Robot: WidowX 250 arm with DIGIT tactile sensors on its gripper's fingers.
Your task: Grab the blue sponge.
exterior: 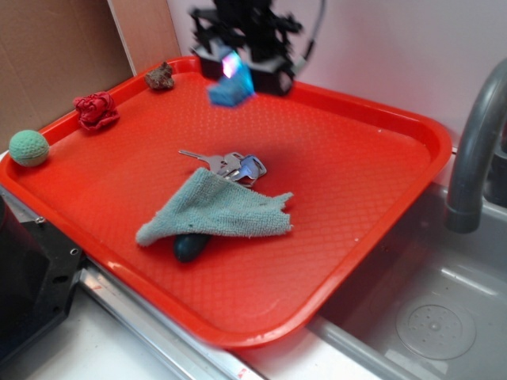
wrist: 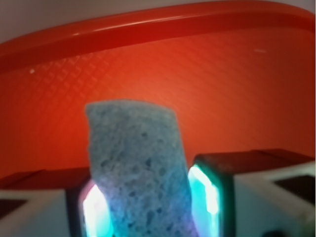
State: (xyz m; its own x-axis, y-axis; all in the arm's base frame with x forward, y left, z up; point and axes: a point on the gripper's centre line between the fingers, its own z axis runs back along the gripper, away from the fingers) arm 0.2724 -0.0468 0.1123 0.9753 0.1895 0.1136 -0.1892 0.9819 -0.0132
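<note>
Jaws of the gripper (exterior: 236, 73) pinch the blue sponge (exterior: 230, 90) above the tray (exterior: 348, 214).

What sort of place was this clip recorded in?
Probably a kitchen-sink mock-up for robot tests: a grey faucet over a sink basin, a red tray of odd items beside it, and the gripper holding the blue sponge.
</note>
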